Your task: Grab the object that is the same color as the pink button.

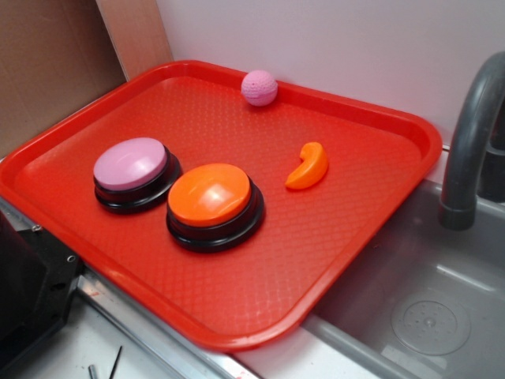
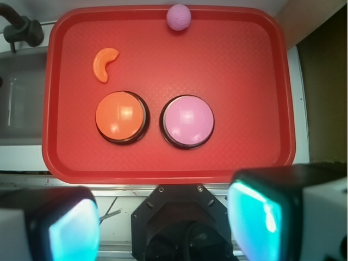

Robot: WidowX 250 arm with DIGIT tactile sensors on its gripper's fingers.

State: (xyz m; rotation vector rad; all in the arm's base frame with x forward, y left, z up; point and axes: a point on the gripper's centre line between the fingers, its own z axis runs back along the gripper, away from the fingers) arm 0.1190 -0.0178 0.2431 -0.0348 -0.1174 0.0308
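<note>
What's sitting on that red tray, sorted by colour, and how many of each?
Pink: 2, the pink button and the small pink ball.
Orange: 2, the orange button and the orange crescent piece.
Total: 4 things on the red tray.

Bright, even light; glare on the orange button [image 1: 209,194]; near fingers [image 2: 73,231] blurred.
</note>
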